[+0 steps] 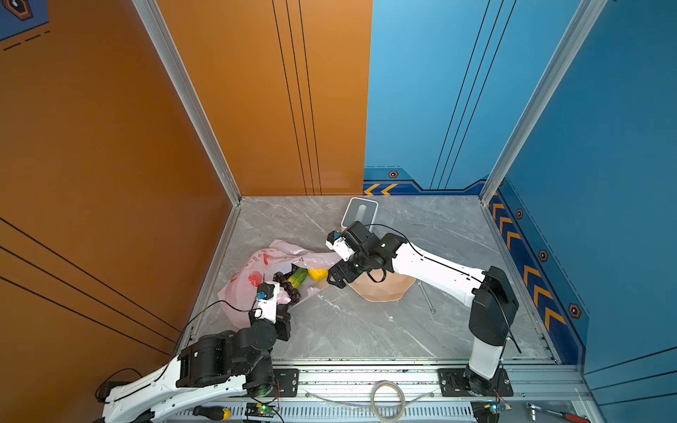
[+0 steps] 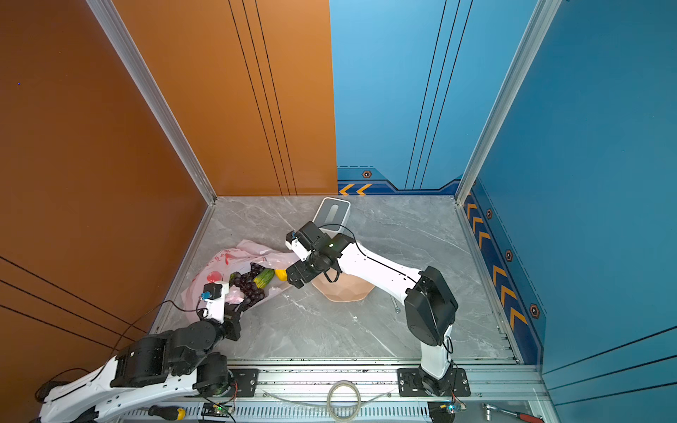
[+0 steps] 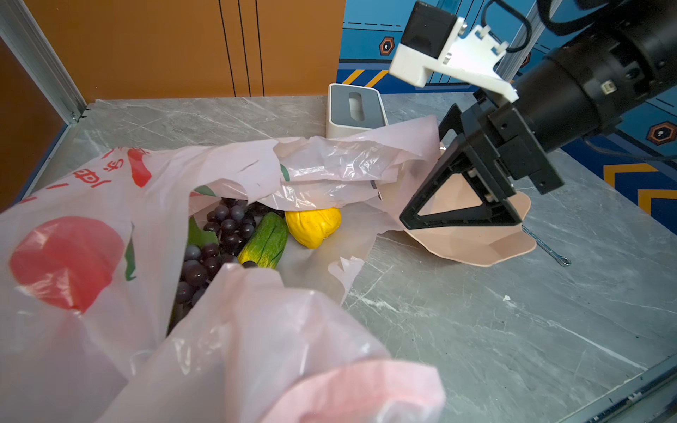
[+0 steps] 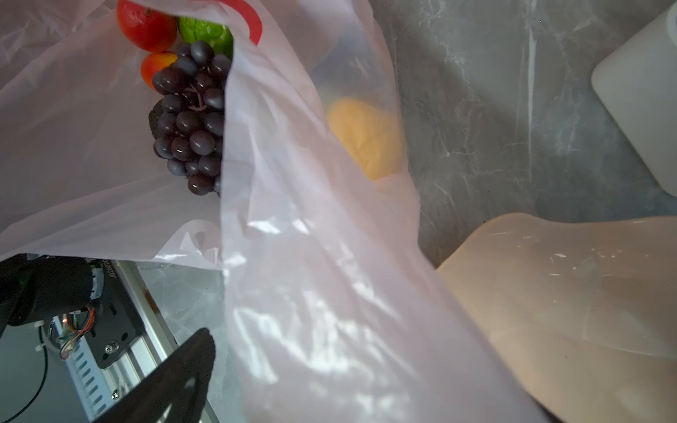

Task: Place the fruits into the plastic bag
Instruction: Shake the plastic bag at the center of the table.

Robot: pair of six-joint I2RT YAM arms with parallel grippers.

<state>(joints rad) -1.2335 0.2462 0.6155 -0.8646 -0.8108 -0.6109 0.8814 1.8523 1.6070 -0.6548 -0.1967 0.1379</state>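
The pink plastic bag [image 1: 252,271] lies open on its side at the left of the table. Inside its mouth I see the dark grape bunch [image 3: 223,234], a lime-green striped fruit [image 3: 263,241] and a yellow fruit [image 3: 313,227]. Deeper in, the right wrist view shows a red-orange mango [image 4: 146,23] and a small orange one [image 4: 157,66]. My left gripper [image 1: 287,309] is shut on the bag's near edge, its jaws buried in bunched film. My right gripper [image 1: 335,276] stands wide open at the mouth's right side. One finger [image 4: 183,370] shows; bag film drapes over the rest.
The peach scalloped plate [image 1: 381,289] sits right of the bag, partly under my right wrist. A white-and-grey box [image 1: 361,212] stands behind it near the back wall. A thin metal wrench [image 1: 426,296] lies beside the plate. Walls close in on the left, the back and the right.
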